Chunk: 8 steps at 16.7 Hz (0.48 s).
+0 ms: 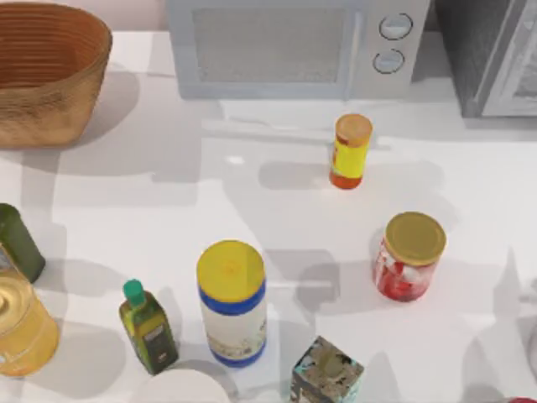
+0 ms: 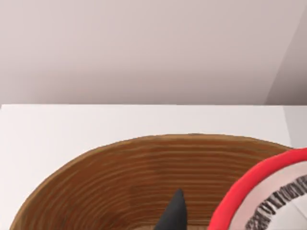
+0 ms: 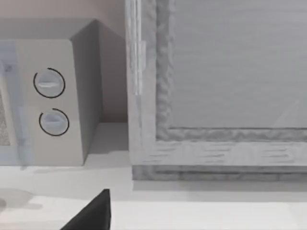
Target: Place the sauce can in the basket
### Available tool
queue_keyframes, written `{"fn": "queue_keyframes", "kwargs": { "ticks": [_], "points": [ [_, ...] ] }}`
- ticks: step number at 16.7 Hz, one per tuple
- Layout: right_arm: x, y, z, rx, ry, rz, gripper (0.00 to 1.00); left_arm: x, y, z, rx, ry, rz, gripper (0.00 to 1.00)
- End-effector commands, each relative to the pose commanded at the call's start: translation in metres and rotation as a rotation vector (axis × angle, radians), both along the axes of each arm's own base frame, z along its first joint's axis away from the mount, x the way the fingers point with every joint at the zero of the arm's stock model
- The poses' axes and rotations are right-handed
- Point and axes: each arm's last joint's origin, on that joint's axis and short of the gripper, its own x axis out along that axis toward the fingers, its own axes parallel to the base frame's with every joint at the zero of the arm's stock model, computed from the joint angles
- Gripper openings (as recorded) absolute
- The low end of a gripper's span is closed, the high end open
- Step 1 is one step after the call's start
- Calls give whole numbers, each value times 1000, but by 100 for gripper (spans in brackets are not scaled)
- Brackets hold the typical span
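Sauce can: seen from the left wrist camera as a red-rimmed can held close against the lens, above the basket's inside.
Basket: at 10 o'clock on the counter, upright; its ribbed wall lies just under the left arm's dark fingertip.
Left jaws: whether clenched on the can or released, I cannot tell.
Right jaws: a dark fingertip faces the microwave; state cannot be told.
Gold-lidded jar: 4 o'clock.

Basket cut by top view's left edge; sauce can cropped in left wrist view
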Motion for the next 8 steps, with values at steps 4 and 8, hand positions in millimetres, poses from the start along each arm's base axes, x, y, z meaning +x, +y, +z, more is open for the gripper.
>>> {"fn": "queue_keyframes", "kwargs": {
  "ticks": [4,8],
  "points": [
    [0,0,0,0,0,0,100,23,1,-24,-2,5,2,0],
    [0,0,0,0,0,0,100,42,2,-46,-2,-2,5,0]
  ]
}}
